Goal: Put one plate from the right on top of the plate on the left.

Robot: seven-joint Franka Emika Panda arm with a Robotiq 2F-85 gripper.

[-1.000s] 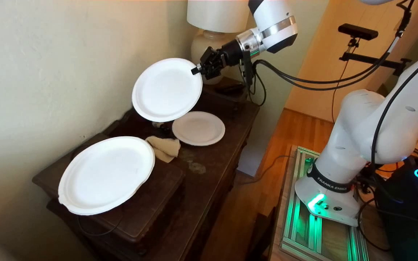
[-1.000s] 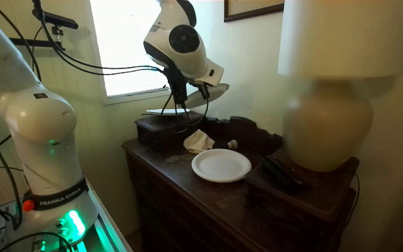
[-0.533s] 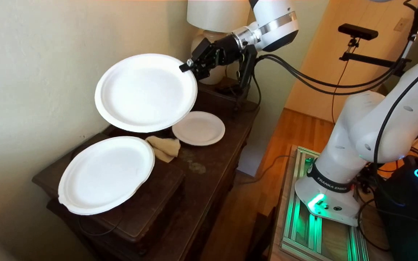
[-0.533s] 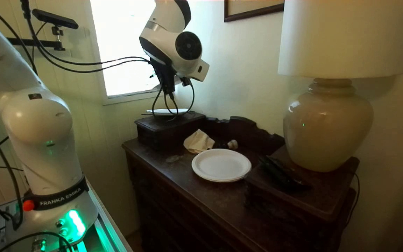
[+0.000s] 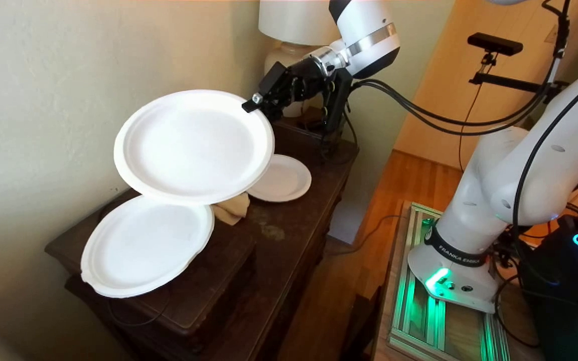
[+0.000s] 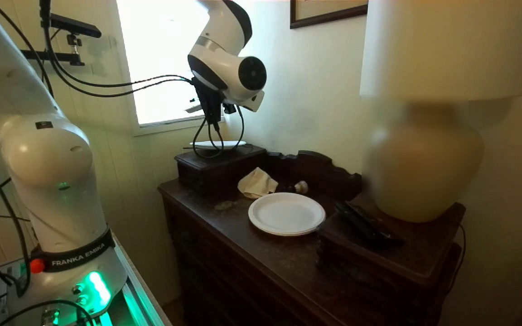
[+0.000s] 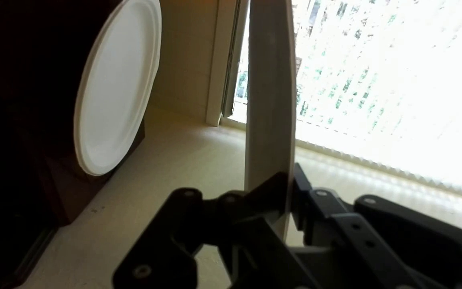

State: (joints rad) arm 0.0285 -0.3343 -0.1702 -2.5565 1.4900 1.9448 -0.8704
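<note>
claw (image 7: 290,181): clamped on the rim of the held plate (image 5: 193,145), gripping from both faces
held plate: up in the air, tilted, clear of the left plate (image 5: 146,245); in an exterior view, overlapping its edge and covering part of the right plates (image 5: 289,178)
left plate: resting on a dark box (image 5: 208,286) at one end of the worktop (image 6: 238,226)
right plates: stacked on the worktop, number unclear
cloth (image 6: 257,183): crumpled, between the dark box and the right plates
lamp (image 6: 424,167): standing on a raised block (image 6: 415,249) at the opposite end, near a black object (image 6: 365,226)
</note>
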